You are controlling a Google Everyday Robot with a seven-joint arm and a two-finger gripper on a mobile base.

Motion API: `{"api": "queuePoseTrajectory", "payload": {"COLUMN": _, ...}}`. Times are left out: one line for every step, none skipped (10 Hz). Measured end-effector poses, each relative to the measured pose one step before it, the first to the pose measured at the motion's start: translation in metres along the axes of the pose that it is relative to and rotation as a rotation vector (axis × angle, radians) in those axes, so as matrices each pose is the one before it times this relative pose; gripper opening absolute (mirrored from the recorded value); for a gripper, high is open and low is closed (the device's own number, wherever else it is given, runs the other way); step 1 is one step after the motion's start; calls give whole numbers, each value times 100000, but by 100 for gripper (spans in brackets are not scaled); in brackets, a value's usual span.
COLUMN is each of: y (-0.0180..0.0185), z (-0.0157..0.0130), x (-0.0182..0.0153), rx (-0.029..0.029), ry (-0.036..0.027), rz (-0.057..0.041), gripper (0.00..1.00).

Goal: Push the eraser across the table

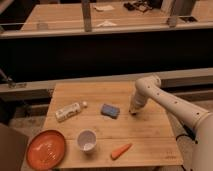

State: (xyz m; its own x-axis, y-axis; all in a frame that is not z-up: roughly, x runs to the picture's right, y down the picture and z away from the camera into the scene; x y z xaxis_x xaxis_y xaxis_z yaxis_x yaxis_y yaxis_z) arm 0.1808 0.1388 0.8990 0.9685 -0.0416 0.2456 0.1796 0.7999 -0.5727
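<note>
- Wooden tabletop point(150, 132) stands before a dark counter, with more wooden desks behind it.
- From the right a white arm point(172, 102) reaches down; its pincer point(134, 111) hangs low over the boards, and I cannot tell whether it is apart or together.
- The blue eraser point(110, 110) lies near the middle, just left of the pincer; they are not touching.
- Further left a white bottle point(68, 111) lies on its side.
- Along the front edge sit an orange plate point(46, 149), a white cup point(87, 140) and a carrot point(121, 150).
</note>
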Motion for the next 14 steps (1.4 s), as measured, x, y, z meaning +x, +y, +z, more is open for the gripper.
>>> {"api": "queuePoseTrajectory", "payload": {"y": 14, "z": -32, "x": 1, "rx": -56, "ry": 22, "rz": -11, "gripper": 0}}
{"api": "queuePoseTrajectory", "payload": {"y": -99, "z": 119, "x": -42, "rx": 74, "ry": -126, "rz": 72, "gripper": 0}}
{"api": "queuePoseTrajectory", "payload": {"y": -317, "z": 230, "x": -196, "rx": 551, "ry": 218, "rz": 66, "gripper": 0}}
{"api": "queuePoseTrajectory", "payload": {"y": -15, "z": -91, "x": -5, "rx": 49, "ry": 22, "rz": 43, "gripper": 0}}
{"api": "queuePoseTrajectory", "payload": {"y": 25, "z": -159, "x": 19, "rx": -114, "ry": 213, "rz": -90, "gripper": 0}}
{"api": "queuePoseTrajectory", "payload": {"y": 17, "z": -42, "x": -18, "rx": -49, "ry": -80, "rz": 97, "gripper": 0}}
{"api": "queuePoseTrajectory", "payload": {"y": -46, "z": 54, "x": -57, "rx": -34, "ry": -57, "rz": 48, "gripper": 0}}
{"api": "queuePoseTrajectory", "payload": {"y": -310, "z": 210, "x": -285, "rx": 523, "ry": 206, "rz": 109, "gripper": 0}}
{"api": "queuePoseTrajectory", "payload": {"y": -61, "z": 57, "x": -138, "rx": 97, "ry": -59, "rz": 73, "gripper": 0}}
{"api": "queuePoseTrajectory", "payload": {"y": 6, "z": -87, "x": -29, "rx": -48, "ry": -13, "rz": -21, "gripper": 0}}
{"api": "queuePoseTrajectory", "payload": {"y": 11, "z": -47, "x": -6, "rx": -28, "ry": -18, "rz": 8, "gripper": 0}}
{"api": "queuePoseTrajectory", "payload": {"y": -70, "z": 61, "x": -95, "rx": 99, "ry": 269, "rz": -16, "gripper": 0}}
{"api": "queuePoseTrajectory", "payload": {"y": -252, "z": 115, "x": -366, "rx": 316, "ry": 216, "rz": 10, "gripper": 0}}
{"api": "queuePoseTrajectory", "payload": {"y": -275, "z": 157, "x": -602, "rx": 155, "ry": 5, "rz": -324, "gripper": 0}}
